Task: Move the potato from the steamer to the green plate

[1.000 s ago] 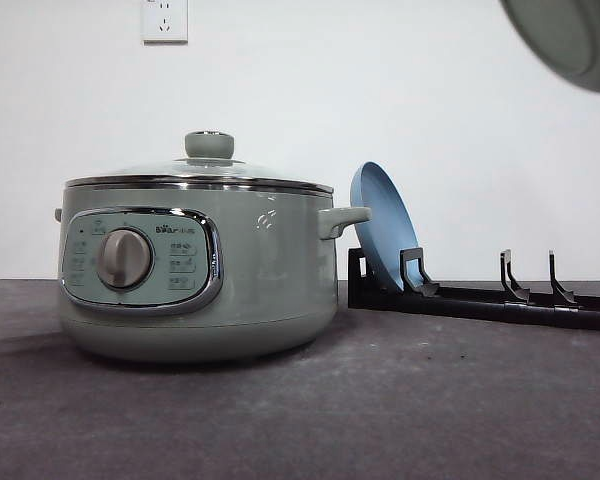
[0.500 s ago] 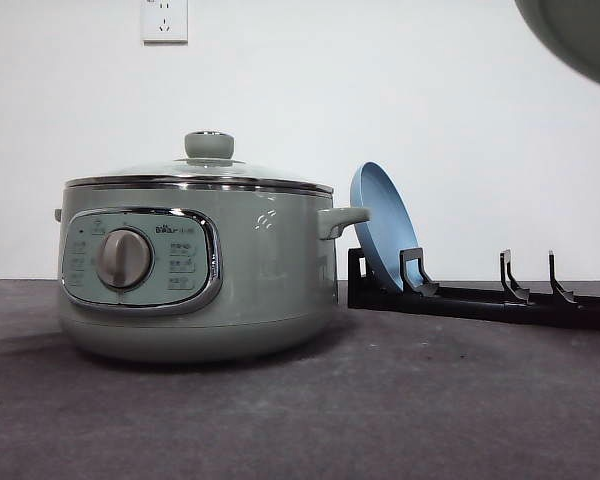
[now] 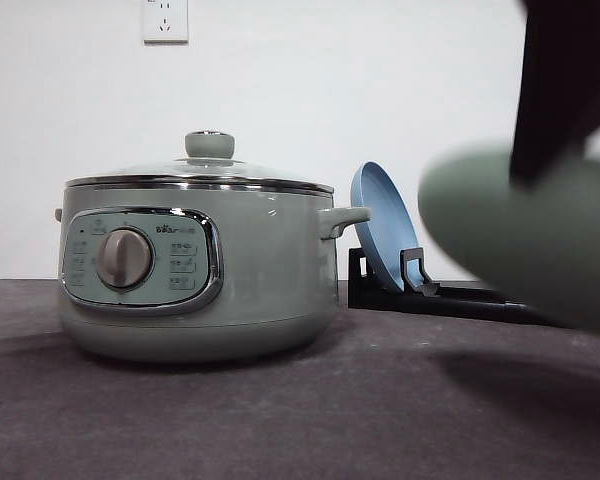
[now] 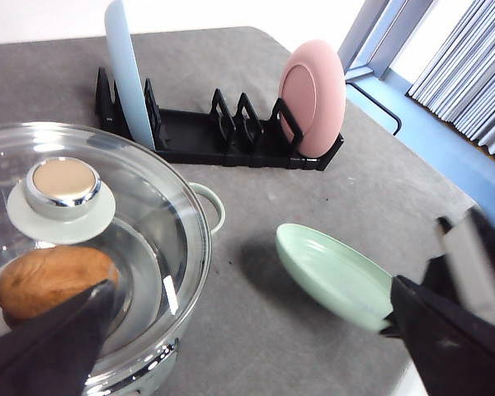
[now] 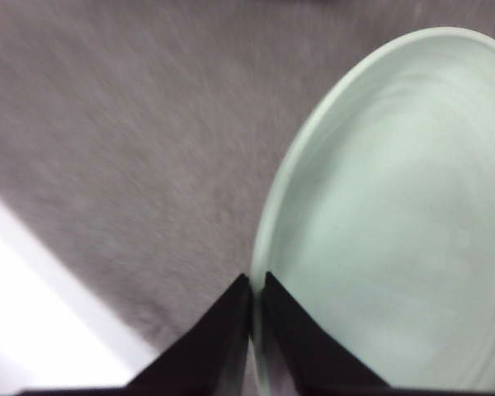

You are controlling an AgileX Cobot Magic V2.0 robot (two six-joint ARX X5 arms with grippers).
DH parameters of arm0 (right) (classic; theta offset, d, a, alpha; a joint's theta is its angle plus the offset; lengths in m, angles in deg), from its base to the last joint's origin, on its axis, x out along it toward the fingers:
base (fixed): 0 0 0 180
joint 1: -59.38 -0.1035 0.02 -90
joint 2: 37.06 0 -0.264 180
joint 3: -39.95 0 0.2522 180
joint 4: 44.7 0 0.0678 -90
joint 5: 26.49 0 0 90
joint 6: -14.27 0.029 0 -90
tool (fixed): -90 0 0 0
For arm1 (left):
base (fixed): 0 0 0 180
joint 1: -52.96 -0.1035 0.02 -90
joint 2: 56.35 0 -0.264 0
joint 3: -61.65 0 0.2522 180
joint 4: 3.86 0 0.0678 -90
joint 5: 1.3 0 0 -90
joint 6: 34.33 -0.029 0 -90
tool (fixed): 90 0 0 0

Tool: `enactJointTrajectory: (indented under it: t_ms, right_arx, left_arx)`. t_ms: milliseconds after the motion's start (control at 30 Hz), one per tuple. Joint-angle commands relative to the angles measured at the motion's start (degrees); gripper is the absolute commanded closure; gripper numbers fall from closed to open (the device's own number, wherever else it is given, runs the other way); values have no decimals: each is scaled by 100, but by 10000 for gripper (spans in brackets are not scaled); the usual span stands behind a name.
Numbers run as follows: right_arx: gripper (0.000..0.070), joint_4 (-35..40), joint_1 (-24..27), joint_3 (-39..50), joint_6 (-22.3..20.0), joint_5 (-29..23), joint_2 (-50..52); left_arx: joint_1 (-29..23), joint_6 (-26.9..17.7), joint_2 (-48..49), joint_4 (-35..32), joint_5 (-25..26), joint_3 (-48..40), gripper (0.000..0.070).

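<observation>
- Your right claw pinches the green plate's rim, holding it above the counter beside the steamer.
- The potato sits inside the steamer, under the lid.
- Left claw: can't tell.

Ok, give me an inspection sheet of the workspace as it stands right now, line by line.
Surface: dark grey table, no spills seen.
Job's things: potato inside the steamer, glass lid on. Green plate held in the air, tilted, casting a shadow on the table.
Clutter: black dish rack holding an upright blue plate and a pink plate.
Grippers: right pincer clamped on the green plate's rim. Left pincer over the lid; its jaw state cannot be told.
Cables: nothing seen.
Surroundings: white wall with a socket; window with vertical blinds off the table's right side.
</observation>
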Motion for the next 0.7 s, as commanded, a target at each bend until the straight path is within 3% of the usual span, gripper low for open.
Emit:
enactJointTrajectory:
  t_ms: [0, 200, 667]
  right_arx:
    - [696, 217, -131, 48, 120, -224, -224]
    - [696, 536, -303, 187, 119, -908, -1029]
    - [696, 1179, -357, 187, 133, -768, -2304]
  left_arx:
    - [24, -11, -31, 4, 33, 138, 0]
    - [24, -11, -35, 25, 33, 138, 0]
    - [24, -104, -42, 22, 31, 138, 0]
